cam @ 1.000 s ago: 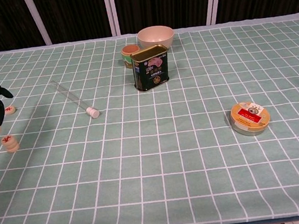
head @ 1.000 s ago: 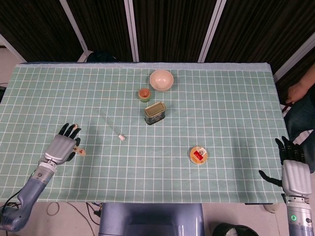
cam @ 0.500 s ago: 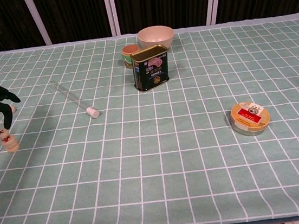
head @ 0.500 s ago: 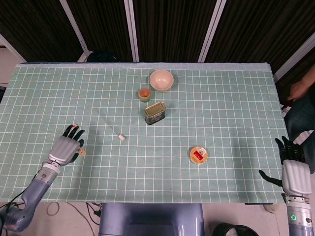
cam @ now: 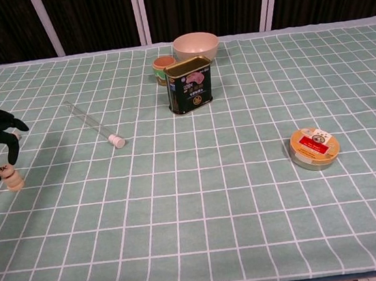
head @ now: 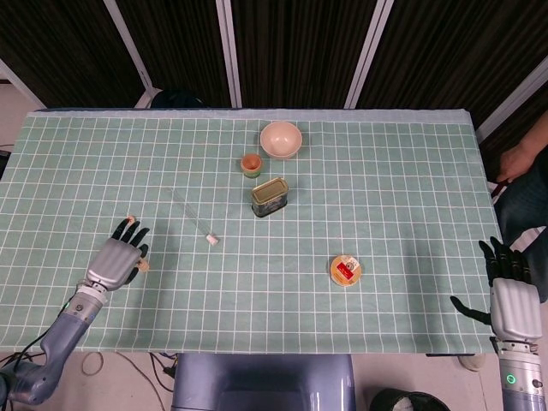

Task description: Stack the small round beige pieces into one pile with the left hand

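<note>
— Fingers (head: 139,233) of your left hand (head: 114,259) spread, the top piece of the pile still between them and the thumb. Thumb low, just beside the pile (cam: 13,178).

— Where's the pile?

— Near the table's (head: 385,325) left edge, toward the front corner, partly under your palm in the head view. Chest view shows it plainly: upright, red-marked face on top.

— What's different from a second ago?

— A second ago two beige pieces lay apart on the cloth beside a shorter pile. The nearer one has gone from the cloth. The pile reads taller by one. You haven't let go yet and the hand is at about the same height.

— So that placement took?

— Too soon to say; you still have hold of the piece. No lean that I can make out, though it's small in both views.

— What's left?

— One loose piece (cam: 14,136), just past your fingertips on the far side of the pile, still flat on the cloth. My judgement: fetch it next, and keep that thumb wide of the pile when you reach.

— Right hand?

— Your right hand (head: 512,293) hangs off the front right corner, fingers extended, empty.
</note>
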Available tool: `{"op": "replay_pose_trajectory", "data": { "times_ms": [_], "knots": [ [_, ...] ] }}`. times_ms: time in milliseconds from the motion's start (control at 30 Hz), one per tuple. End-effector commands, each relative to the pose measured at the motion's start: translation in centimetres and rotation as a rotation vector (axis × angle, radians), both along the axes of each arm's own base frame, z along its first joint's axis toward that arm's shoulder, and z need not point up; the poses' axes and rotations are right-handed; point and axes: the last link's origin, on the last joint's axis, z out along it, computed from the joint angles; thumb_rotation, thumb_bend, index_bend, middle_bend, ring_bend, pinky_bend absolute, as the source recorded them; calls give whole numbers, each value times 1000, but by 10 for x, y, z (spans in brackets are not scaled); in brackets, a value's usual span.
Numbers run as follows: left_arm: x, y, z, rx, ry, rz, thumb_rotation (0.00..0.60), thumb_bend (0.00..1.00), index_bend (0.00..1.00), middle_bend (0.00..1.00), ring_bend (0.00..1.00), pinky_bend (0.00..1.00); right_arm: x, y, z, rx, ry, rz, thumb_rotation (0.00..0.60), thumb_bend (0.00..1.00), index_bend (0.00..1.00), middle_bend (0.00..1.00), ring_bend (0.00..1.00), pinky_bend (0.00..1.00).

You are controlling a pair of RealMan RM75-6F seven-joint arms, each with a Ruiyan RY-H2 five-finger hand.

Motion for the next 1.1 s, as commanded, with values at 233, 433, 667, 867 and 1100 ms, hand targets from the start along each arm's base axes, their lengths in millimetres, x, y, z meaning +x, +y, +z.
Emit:
{"op": "replay_pose_trajectory", "data": {
  "times_ms": [233, 433, 667, 867, 1100],
  "knots": [
    [0, -1, -1, -2, 9, -2, 600, 335, 443, 103, 0, 0, 0, 0, 0, 1, 0, 0, 600, 233, 81, 13, 31, 0],
    [-2, -1, -2, -3, 21, -1, 600, 334, 439, 100, 0, 0, 0, 0, 0, 1, 0, -1, 600, 232, 81, 13, 31, 0],
    [-2, -1, -2, 0, 26, -3, 600, 332, 427, 96, 0, 0, 0, 0, 0, 0, 1, -1, 600, 232, 81, 13, 31, 0],
    [-1, -2, -1, -6, 22, -3, 600, 315, 419, 93, 0, 0, 0, 0, 0, 1, 3, -3, 600, 233, 81, 13, 31, 0],
    [-4, 1, 15, 58, -3, 8, 600, 314, 397, 91, 0, 0, 0, 0, 0, -1, 3, -4, 600, 232, 81, 13, 31, 0]
  ]
}}
